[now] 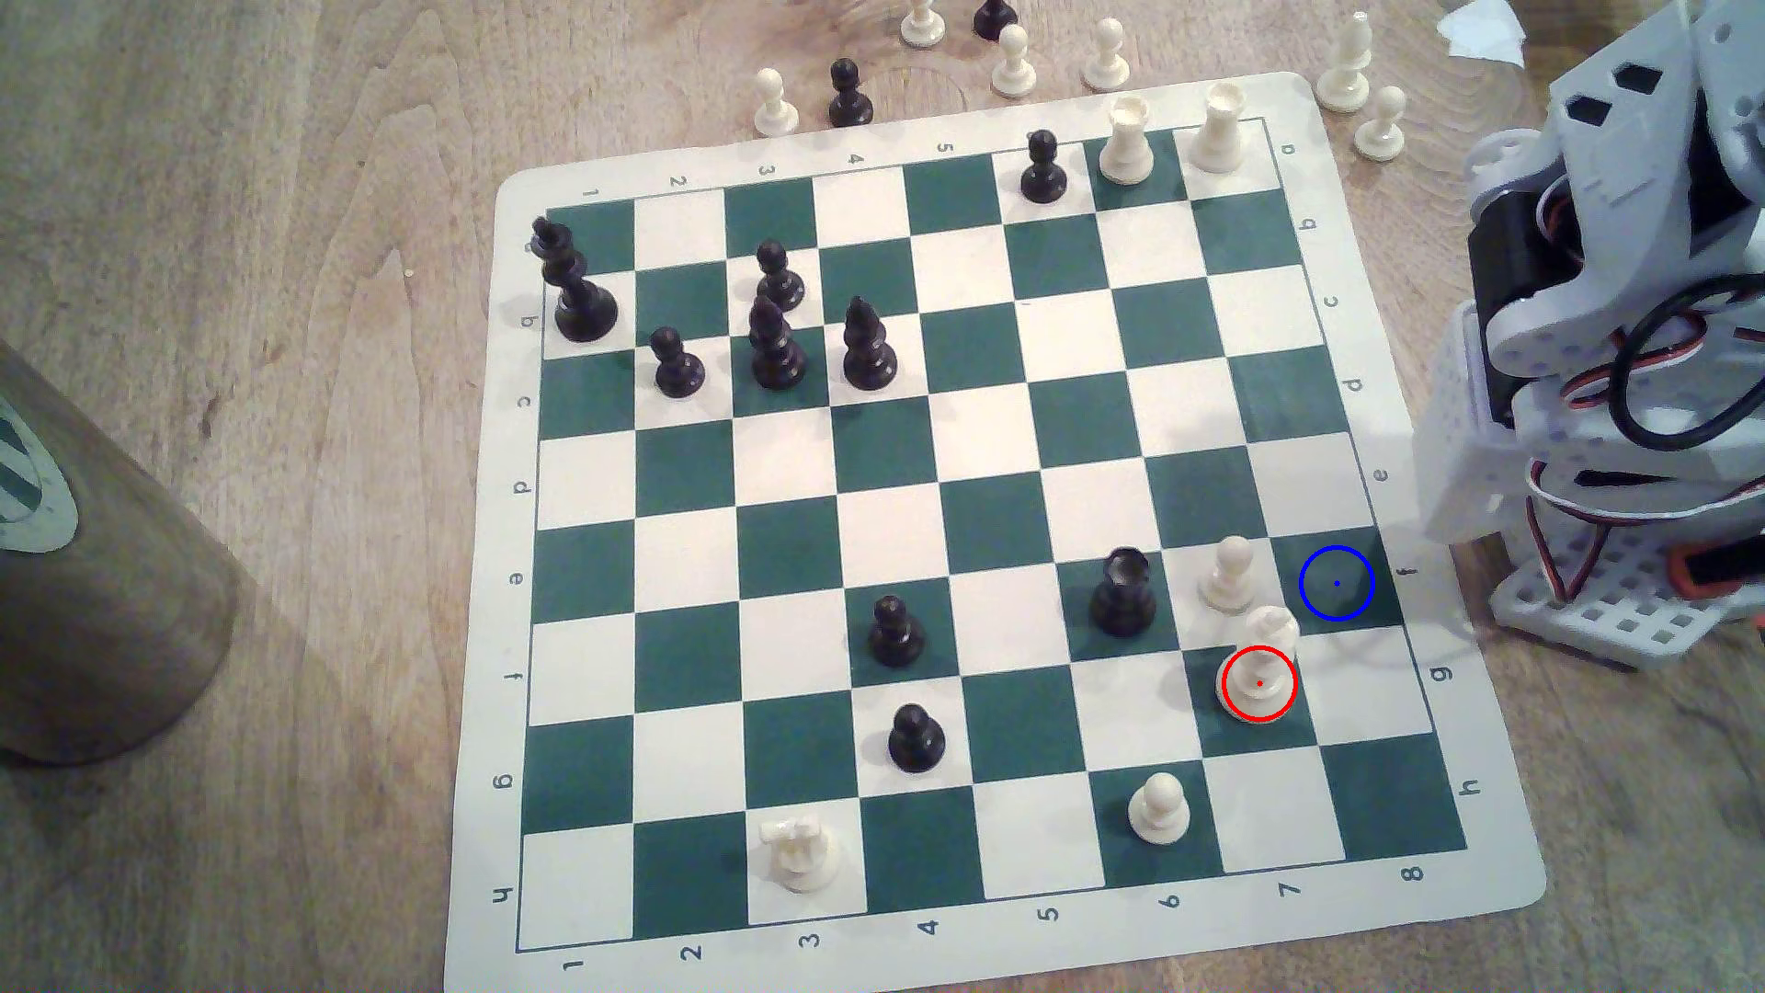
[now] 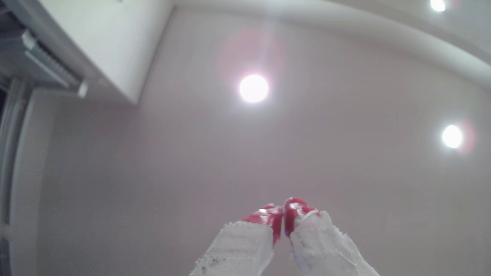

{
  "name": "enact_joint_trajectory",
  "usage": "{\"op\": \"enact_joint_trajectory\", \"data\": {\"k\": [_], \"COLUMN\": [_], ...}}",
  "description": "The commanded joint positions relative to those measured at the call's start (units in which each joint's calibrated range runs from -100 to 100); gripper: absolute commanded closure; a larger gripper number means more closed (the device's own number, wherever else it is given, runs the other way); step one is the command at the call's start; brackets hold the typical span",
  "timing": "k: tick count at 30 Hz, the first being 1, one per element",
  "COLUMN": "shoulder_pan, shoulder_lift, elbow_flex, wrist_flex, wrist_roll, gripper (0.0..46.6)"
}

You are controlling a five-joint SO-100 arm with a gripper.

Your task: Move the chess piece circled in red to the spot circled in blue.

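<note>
Hand (image 2: 283, 212) closed, empty, pointed at ceiling (image 2: 318, 159).

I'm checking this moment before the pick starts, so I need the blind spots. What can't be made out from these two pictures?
- Exterior view: the arm is cut off by the right edge.
- Wrist view: faces the ceiling, so the gripper, red tips together, gives no bearing on the board.
- Exterior view: the chess piece circled in red has its base overdrawn by the ring.
- Exterior view: the brown cylinder is cropped at the left edge; its identity is unclear.
</note>
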Motion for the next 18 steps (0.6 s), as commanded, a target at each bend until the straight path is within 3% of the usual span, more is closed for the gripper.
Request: {"op": "enact_joint_trajectory", "data": {"k": [1,10,18], "shoulder_pan": [-0.33,-4.56,-10.03], "shoulder_lift": [0.31,0.39,0.39], "elbow_flex": [0.81,-11.97,-28.83], "wrist_flex": [-0.46,26.65,62.93], "wrist_roll": [0.10,0.10,-0.24], "gripper": [46.4,46.4,46.4]}}
